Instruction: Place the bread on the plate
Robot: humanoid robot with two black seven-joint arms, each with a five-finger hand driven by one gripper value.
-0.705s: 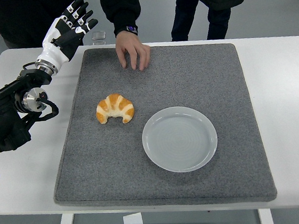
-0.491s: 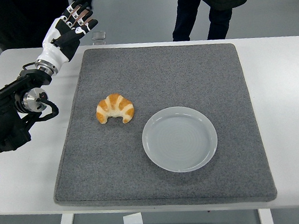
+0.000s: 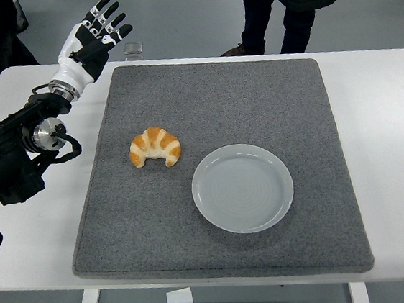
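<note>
From where I stand, the croissant (image 3: 155, 147) lies on the grey mat (image 3: 269, 101), left of centre, its curved back toward the far side and its two tips pointing toward the near edge. The white plate (image 3: 243, 188) sits just beside it, to its right and a little nearer, apart from it and bare. Neither has shifted over the last moments.

The left hand (image 3: 92, 37) is raised over the table's far left corner, beyond the mat's edge and well apart from the croissant. Its fingers (image 3: 103, 4) are stretched out and fanned, gripping nothing. Compared with half a second ago it sits almost in the same spot, perhaps a touch higher and farther back, and the black forearm (image 3: 14, 149) behind it lies over the white table (image 3: 389, 139) much as before.

The bigger change is among the people at the far side. A person's hand that rested on the mat's far edge a moment earlier is gone, and the dark-clothed figure who stood behind the robot's hand has moved off toward the left edge. A person in dark trousers (image 3: 274, 10) stands beyond the table's far side, one shoe now showing. A small clear object (image 3: 132, 50) sits at the table's far edge, just past the mat.
</note>
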